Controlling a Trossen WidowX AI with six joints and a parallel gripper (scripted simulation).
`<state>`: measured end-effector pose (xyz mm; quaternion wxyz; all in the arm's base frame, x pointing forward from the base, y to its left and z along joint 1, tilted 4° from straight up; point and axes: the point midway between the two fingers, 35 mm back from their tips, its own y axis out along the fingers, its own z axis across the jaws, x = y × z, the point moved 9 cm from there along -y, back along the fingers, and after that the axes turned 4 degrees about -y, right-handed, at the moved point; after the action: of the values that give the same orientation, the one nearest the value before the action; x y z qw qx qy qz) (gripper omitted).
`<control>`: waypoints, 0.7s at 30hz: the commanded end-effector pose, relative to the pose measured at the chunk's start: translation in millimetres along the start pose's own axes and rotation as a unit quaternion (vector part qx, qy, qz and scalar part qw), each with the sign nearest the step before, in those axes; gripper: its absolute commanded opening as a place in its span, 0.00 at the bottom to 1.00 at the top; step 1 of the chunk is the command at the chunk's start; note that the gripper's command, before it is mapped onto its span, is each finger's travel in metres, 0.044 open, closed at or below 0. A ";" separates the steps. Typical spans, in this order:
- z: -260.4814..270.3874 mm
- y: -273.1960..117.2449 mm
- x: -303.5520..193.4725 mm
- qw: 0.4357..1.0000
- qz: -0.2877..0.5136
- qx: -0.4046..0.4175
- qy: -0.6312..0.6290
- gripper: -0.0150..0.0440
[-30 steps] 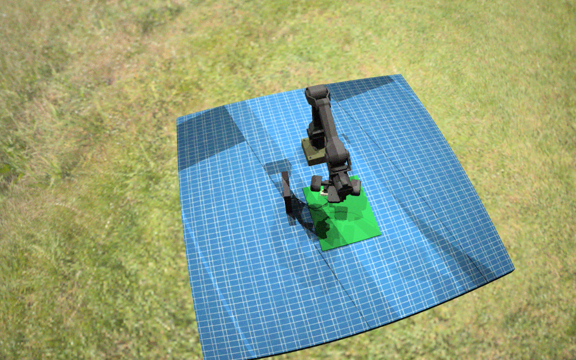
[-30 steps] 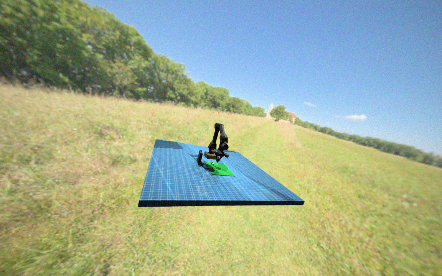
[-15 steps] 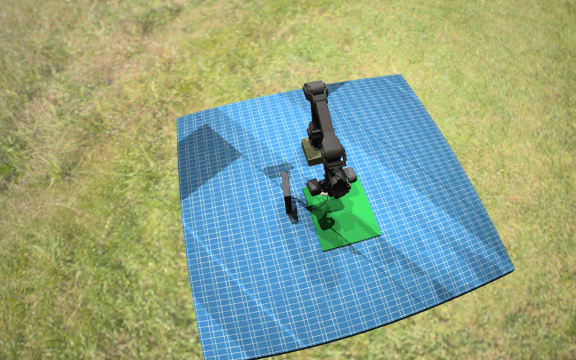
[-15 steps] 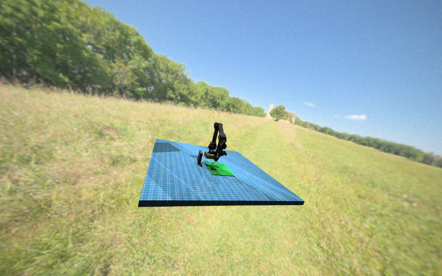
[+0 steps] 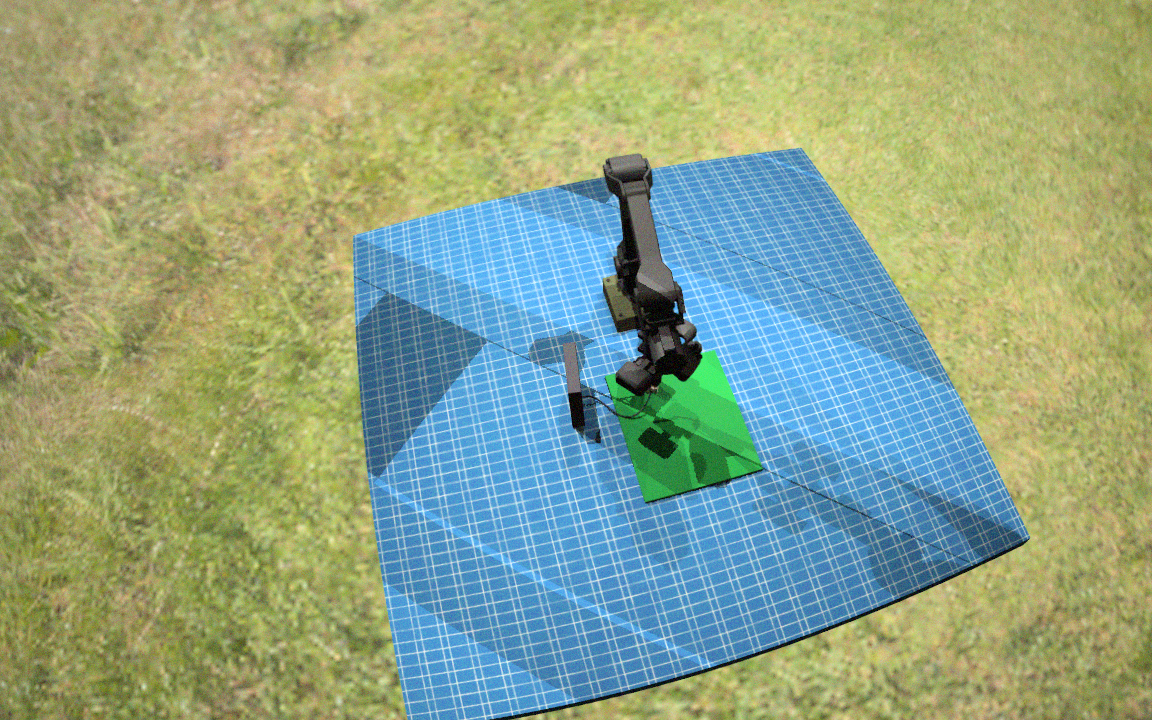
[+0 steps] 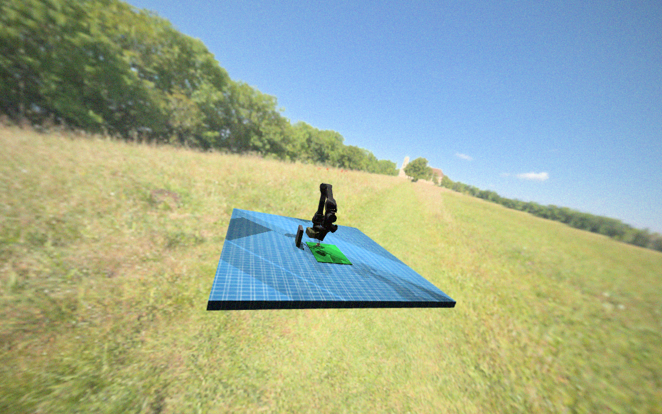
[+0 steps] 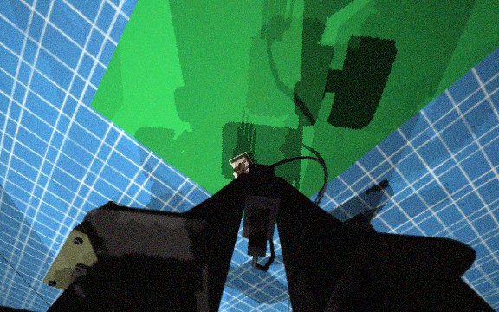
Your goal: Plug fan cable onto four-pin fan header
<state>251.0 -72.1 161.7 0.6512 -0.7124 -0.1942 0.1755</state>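
Note:
The green board [image 5: 728, 402] [image 6: 341, 257] [image 7: 145, 65] lies flat on the blue gridded table. The pale fan header [image 7: 241, 164] stands near one board edge, partly hidden behind my left fingertip in the wrist view. My gripper [image 7: 260, 181] is shut on the dark cable plug [image 7: 261, 217], whose body shows between the fingers. The plug's far end is just beside the header in the wrist view; its height over the pins cannot be told. The black cable [image 7: 326, 171] [image 5: 625, 415] loops from the plug to the fan [image 5: 574, 394] [image 6: 299, 236], an upright dark slab beside the board.
The arm's olive base [image 5: 616, 306] [image 7: 69, 262] stands behind the board. The blue table [image 5: 490, 537] [image 6: 272, 278] extends around the board, with grass beyond its edges. Dark shadows of the arm fall across the board and table.

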 end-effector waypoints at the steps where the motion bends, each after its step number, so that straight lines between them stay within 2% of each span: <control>1: 4.3 0.9 -7.4 0.997 -0.002 0.001 -0.081 0.25; 13: 13.3 3.7 -23.8 0.959 -0.002 0.002 -0.284 0.25; 21: 13.8 4.9 -24.7 0.956 -0.002 0.002 -0.295 0.25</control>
<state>224.6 -73.6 156.2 0.5696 -0.6328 -0.3703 0.3715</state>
